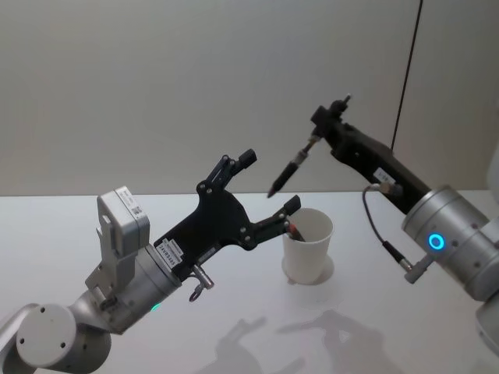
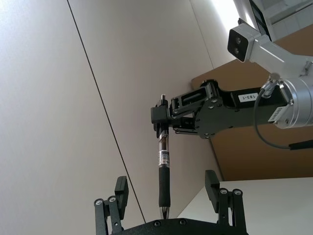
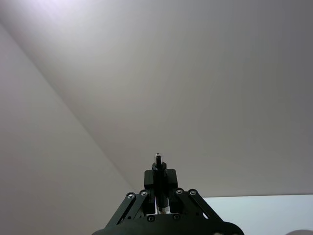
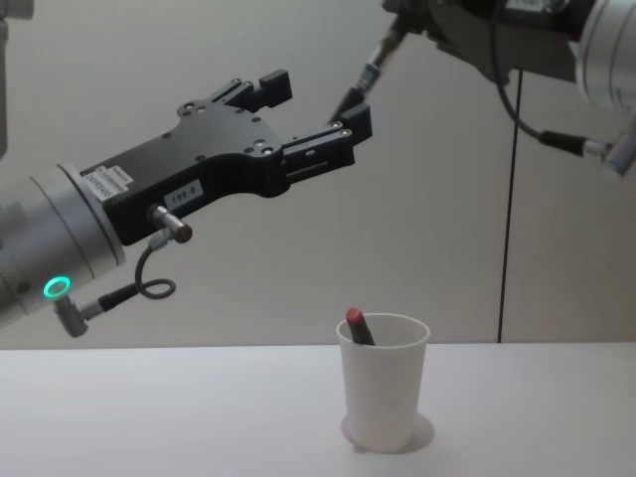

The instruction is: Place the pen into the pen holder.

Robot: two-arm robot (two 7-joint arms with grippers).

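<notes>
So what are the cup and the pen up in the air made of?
The cup looks like thin white paper with a matte finish and a rolled rim. The pen, held by the right pincer, seems to be plastic: a clear barrel with a label, then a black grip that may be rubber, though that's hard to tell.

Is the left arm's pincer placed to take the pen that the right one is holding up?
Probably yes: the left pincer is open with the pen tip between its fingers, nothing between, while the right pincer clamps its top.

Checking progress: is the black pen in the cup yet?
Out: the right gripper holds the black pen in the air above the cup.
</notes>
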